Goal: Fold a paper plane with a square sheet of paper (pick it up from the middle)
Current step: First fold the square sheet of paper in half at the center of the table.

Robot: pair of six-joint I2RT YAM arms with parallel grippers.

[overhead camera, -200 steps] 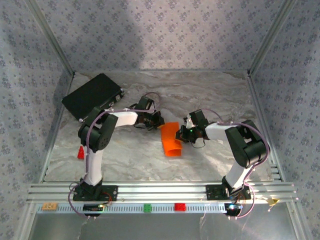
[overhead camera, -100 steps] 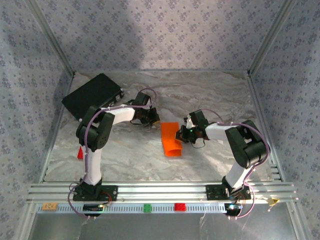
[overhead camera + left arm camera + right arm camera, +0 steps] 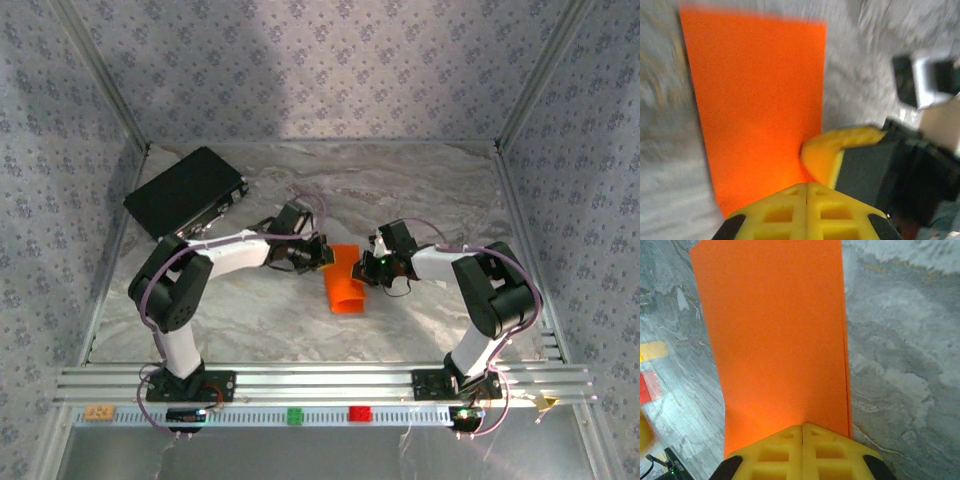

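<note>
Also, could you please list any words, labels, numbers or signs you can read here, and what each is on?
No text here can be read.
The square sheet of paper: plain orange, unmarked.
The black case: no legible label.
The front rail strip: fine ticks, too small to read.
The tan tag on that strip: marks too blurred to read.

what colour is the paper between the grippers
The paper is plain bright orange, clearest in the right wrist view.

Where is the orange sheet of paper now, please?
In the top view the orange sheet of paper sits mid-table, its far end between the left gripper and the right gripper.
</note>
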